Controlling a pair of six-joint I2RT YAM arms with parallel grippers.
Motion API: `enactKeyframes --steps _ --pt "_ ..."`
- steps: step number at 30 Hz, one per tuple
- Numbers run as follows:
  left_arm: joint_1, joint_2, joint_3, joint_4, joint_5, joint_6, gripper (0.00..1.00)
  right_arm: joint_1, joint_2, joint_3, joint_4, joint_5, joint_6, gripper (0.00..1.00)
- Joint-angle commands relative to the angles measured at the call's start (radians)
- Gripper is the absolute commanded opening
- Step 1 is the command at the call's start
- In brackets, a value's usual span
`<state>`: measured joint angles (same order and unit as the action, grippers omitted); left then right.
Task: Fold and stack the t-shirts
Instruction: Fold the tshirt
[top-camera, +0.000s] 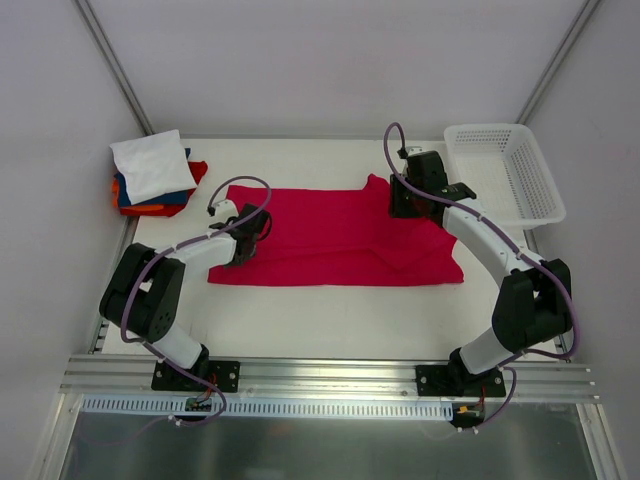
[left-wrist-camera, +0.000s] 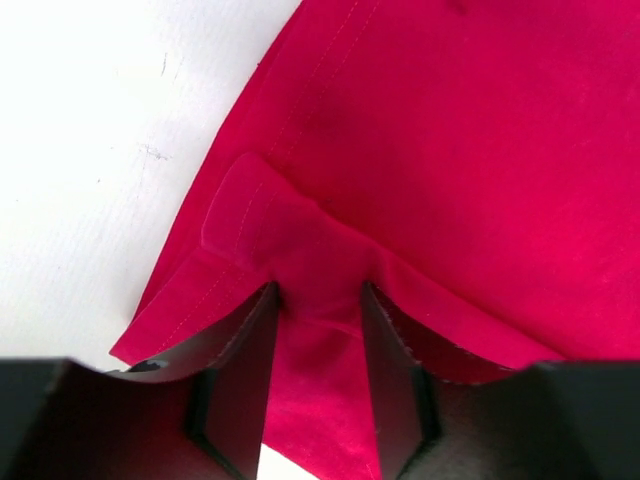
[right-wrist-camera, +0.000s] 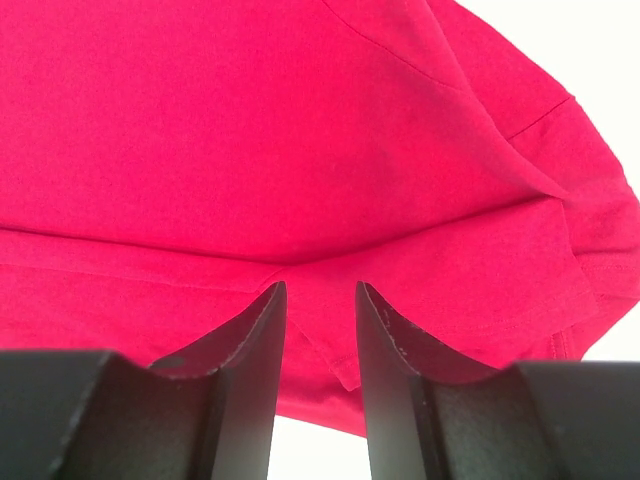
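Bright, even overhead light; shadows soft, faint under arms. Wrist views: white table (left-wrist-camera: 90, 150) near blown out, red shirt (left-wrist-camera: 450, 150) oversaturated, slightly soft; fingers (left-wrist-camera: 245, 370) dark, blurred at btm. Top view sharp

One spread crimson shirt (top-camera: 340, 240), four stacked folded shirts (top-camera: 155, 172), one mesh basket (top-camera: 510, 175), two robot arms (top-camera: 190, 252)

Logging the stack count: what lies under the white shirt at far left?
Edges of blue cloth, orange cloth and red cloth show under the white shirt; how many shirts is covered.
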<state>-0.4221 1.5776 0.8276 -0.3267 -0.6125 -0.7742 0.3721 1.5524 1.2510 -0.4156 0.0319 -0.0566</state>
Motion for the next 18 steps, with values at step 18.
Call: enactKeyframes --steps 18 --pt "-0.001 -0.033 0.034 0.011 -0.05 0.021 0.22 -0.007 -0.009 0.025 0.037 -0.064 0.017 0.37"
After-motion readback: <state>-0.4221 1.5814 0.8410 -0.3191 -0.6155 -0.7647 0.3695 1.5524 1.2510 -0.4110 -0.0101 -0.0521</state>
